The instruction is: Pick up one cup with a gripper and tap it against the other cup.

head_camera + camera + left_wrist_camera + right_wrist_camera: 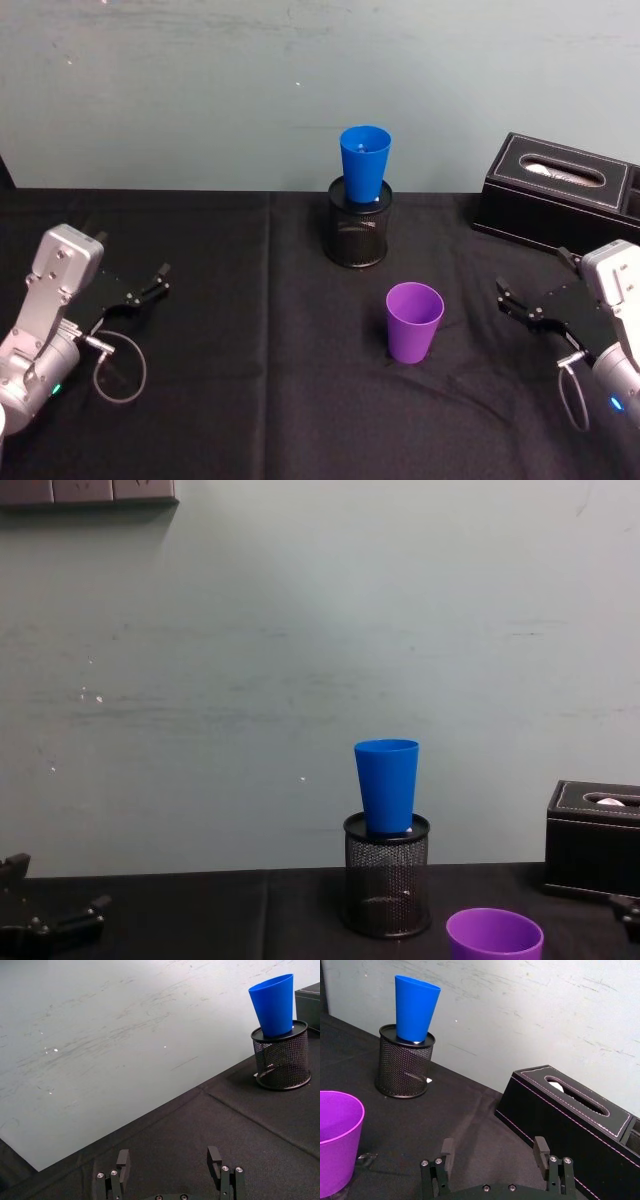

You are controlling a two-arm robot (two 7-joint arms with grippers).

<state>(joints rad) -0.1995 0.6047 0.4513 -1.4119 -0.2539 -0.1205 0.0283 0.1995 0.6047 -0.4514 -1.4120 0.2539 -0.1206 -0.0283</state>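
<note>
Plastic, seemingly, so the purple cup (pixel 414 320) should be light, stiff, slippery; it stands upright in front of the blue cup (pixel 364 162) perched on the mesh holder (pixel 359 235); right gripper (pixel 510 300), spread and empty, is nearer and could pinch one wall just under the rim; left gripper (pixel 155 282) idles, spread too.

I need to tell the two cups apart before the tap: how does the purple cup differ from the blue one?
The two cups look the same size and shape; they differ in colour and place. The blue cup sits on a black mesh holder, the purple cup on the black tablecloth. Both are upright, smooth, tapered and ungripped; left gripper and right gripper rest open at the sides.
</note>
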